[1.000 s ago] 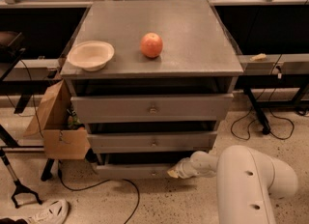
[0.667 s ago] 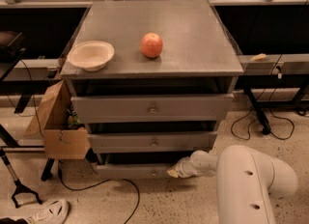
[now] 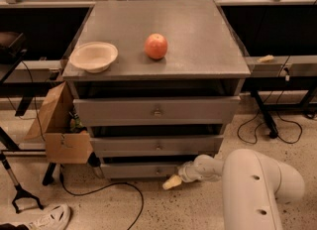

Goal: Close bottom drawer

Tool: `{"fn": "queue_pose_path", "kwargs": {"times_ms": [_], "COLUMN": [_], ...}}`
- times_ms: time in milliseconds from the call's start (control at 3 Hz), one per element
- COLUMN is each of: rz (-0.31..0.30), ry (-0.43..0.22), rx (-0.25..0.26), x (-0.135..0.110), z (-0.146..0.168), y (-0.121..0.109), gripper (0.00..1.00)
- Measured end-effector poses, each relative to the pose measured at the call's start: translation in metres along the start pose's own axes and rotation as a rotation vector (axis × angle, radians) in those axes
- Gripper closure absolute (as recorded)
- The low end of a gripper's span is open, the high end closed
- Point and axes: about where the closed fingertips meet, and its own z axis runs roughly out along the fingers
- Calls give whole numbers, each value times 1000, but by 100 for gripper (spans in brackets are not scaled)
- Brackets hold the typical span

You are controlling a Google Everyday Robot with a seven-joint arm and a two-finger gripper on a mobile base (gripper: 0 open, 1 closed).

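You had the gripper (image 3: 172,182) set low, just above the floor, at the front of the bottom drawer (image 3: 130,170), a little right of its knob (image 3: 158,171). It was open, but whether it touched the panel could not be told. That placement suited a flat push, which needs no grasp. The drawer stood slightly out with a dark gap above it, so the task read as unfinished. The arm (image 3: 257,187) reached in low from the right, below the middle drawer (image 3: 124,145) and top drawer (image 3: 114,110). The apple (image 3: 156,46) and bowl (image 3: 94,56) sat on top, well apart from the work.
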Motion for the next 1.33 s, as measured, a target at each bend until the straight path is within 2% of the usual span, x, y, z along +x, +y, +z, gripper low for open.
{"fn": "queue_pose_path", "kwargs": {"times_ms": [667,1000,1333], "rz": [12,48,48], "ry": [-1,-2,-2], "rx": [-24,-54,-54], "x": [5,17,17], "z": [5,2,2], "y": [7,-6,-5], "gripper": [0,0,0]}}
